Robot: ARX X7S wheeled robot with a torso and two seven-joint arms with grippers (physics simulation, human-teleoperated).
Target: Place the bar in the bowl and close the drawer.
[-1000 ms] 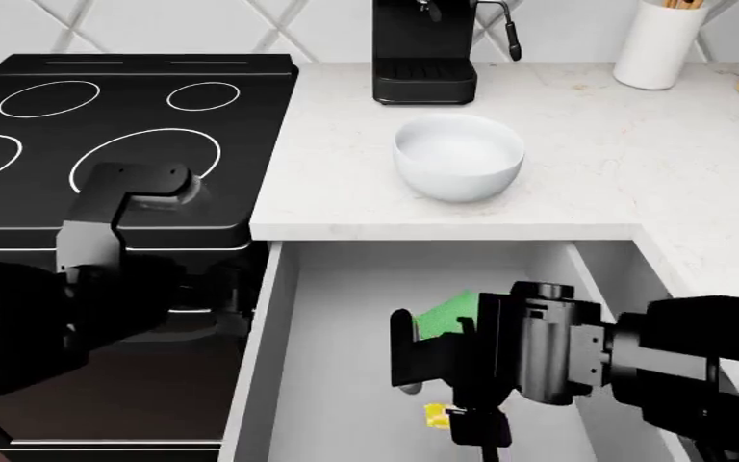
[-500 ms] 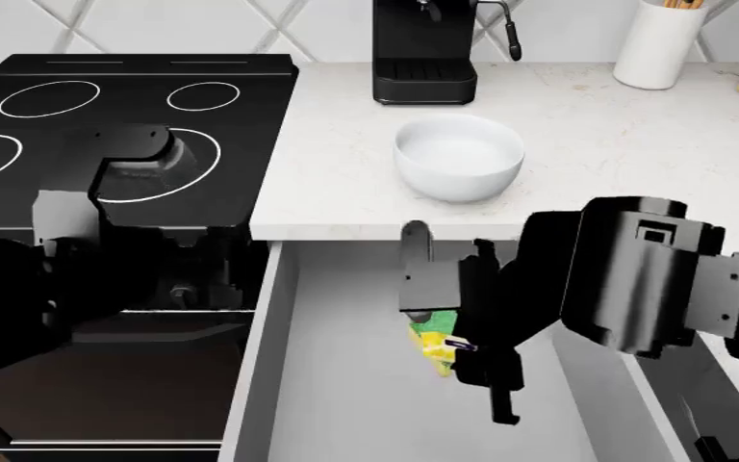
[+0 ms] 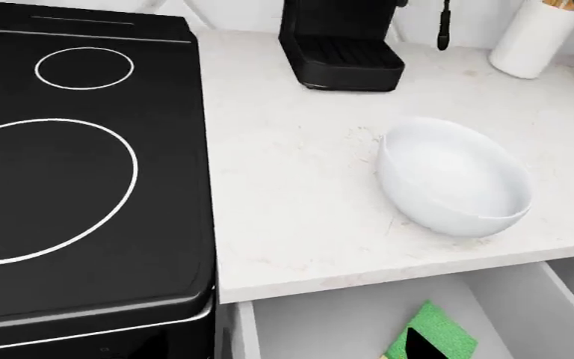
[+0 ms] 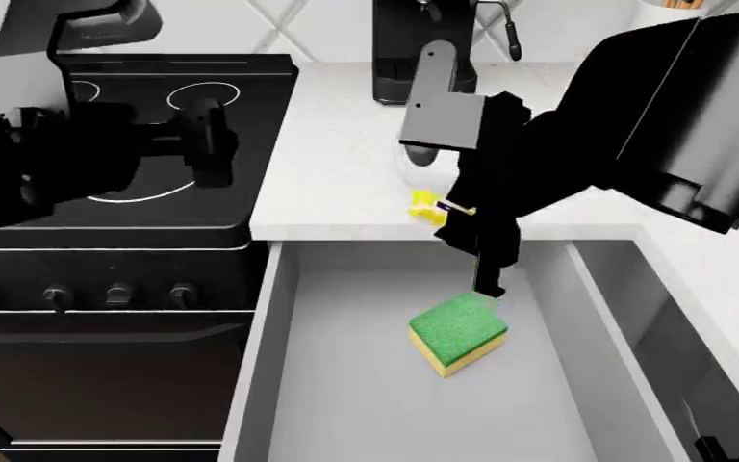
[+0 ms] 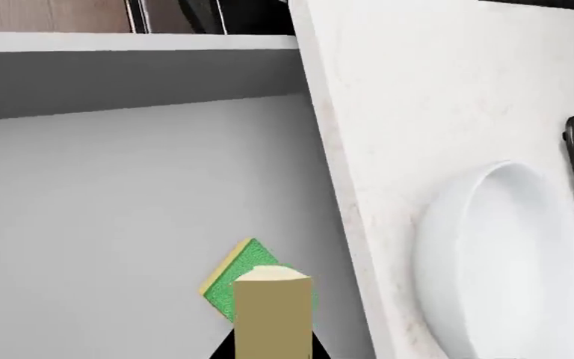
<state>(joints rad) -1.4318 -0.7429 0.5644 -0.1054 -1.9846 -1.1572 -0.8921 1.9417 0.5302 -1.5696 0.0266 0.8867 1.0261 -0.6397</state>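
The right gripper (image 4: 453,214) has come up out of the drawer (image 4: 344,404) since a moment ago, and it now hangs over the front edge of the white counter (image 4: 344,173). It is pinched tight on the bar (image 4: 426,207), the little yellow thing, which is now up in the air and not down in the drawer any more. The bowl (image 3: 454,179) sits on the counter just behind it, mostly hidden by the arm in the head view. So I think the bar only needs a short trip back and a drop. The green sponge (image 4: 458,334) lies alone in the drawer, which is wide open. The left gripper (image 4: 209,144) is up over the stove (image 4: 126,207), and I cannot tell if it is open. I can read no words or labels anywhere.
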